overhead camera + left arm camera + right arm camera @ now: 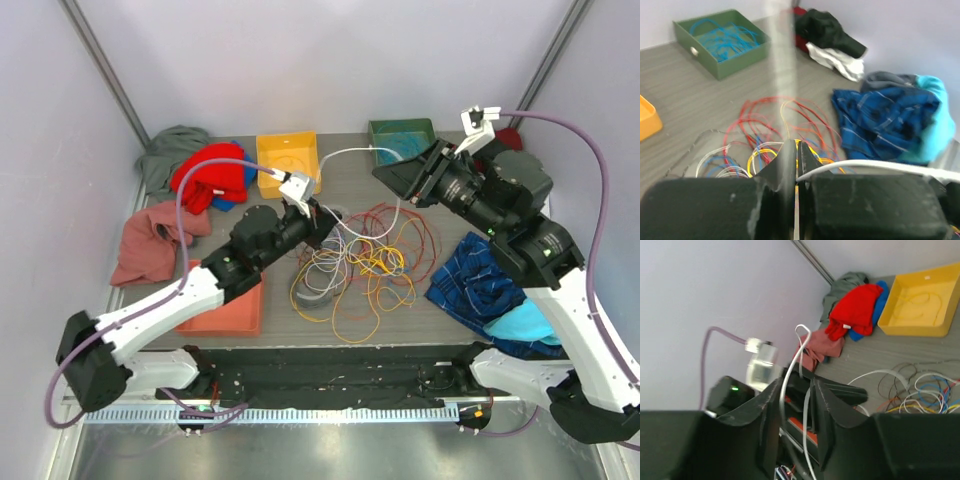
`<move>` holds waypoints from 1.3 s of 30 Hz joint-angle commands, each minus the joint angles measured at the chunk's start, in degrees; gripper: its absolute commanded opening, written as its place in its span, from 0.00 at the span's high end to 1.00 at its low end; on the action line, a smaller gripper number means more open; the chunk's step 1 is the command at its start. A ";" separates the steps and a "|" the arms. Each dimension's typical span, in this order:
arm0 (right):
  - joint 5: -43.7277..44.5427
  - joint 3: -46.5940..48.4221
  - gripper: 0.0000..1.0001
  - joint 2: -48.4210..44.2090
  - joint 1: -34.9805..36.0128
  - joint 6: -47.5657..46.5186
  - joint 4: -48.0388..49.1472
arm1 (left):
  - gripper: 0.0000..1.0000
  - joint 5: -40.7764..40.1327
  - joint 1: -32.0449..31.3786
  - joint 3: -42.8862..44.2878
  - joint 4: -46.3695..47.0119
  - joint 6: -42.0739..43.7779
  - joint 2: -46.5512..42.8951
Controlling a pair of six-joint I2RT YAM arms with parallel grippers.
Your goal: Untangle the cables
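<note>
**A:** While you hold that, where's the tangle?

**B:** The cables [365,262] lie heaped on the table [415,325]. My left gripper [796,150] pinches the white cable [870,164]; my right gripper is opening. I'm freeing it, I judge. Next: lift it clear.

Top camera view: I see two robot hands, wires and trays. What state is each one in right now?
Left hand: shut on white cable.
Right hand: opening around the same white cable.
White cable: lifted, held in the left hand.
Cable pile: tangled in a loose heap.
Green tray: open, holding blue cables.
Yellow tray: open, holding a yellow cable.
</note>
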 commanded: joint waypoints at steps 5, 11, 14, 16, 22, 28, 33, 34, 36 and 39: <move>2.81 -10.86 0.48 0.26 0.29 -0.24 8.14 | 1.00 5.56 -0.22 12.95 -46.55 -9.19 -13.45; 4.04 -15.97 0.44 3.59 0.38 -0.59 8.76 | 1.00 3.37 -0.13 17.33 -61.76 -13.32 -18.83; 6.41 -18.79 0.43 4.56 0.29 -1.03 8.41 | 1.00 0.03 -0.13 21.37 -70.08 -14.55 -19.72; 9.92 -21.76 0.44 4.48 0.38 -1.99 8.15 | 1.00 -3.55 -0.13 24.80 -74.06 -15.34 -19.45; 18.54 -30.56 0.45 1.76 0.38 -3.84 8.23 | 1.00 -15.61 0.13 29.65 -87.16 -18.42 -18.58; 18.54 -37.59 0.59 -3.86 0.38 -3.40 10.25 | 1.00 -19.49 5.73 26.76 -89.90 -19.13 -16.91; 18.28 -41.38 0.86 -8.08 0.38 -3.23 11.66 | 1.00 -17.39 16.53 22.19 -88.68 -17.02 -16.03; 18.20 -42.51 0.88 -8.53 0.47 -3.14 11.84 | 1.00 -16.60 18.31 20.62 -87.19 -16.67 -16.03; 17.41 -43.49 0.96 -9.40 0.38 -3.05 12.97 | 1.00 -15.45 22.52 19.02 -85.08 -15.88 -16.20; 16.44 -46.03 0.99 -10.64 0.47 -2.70 14.47 | 1.00 -15.80 25.17 15.60 -80.16 -16.22 -16.29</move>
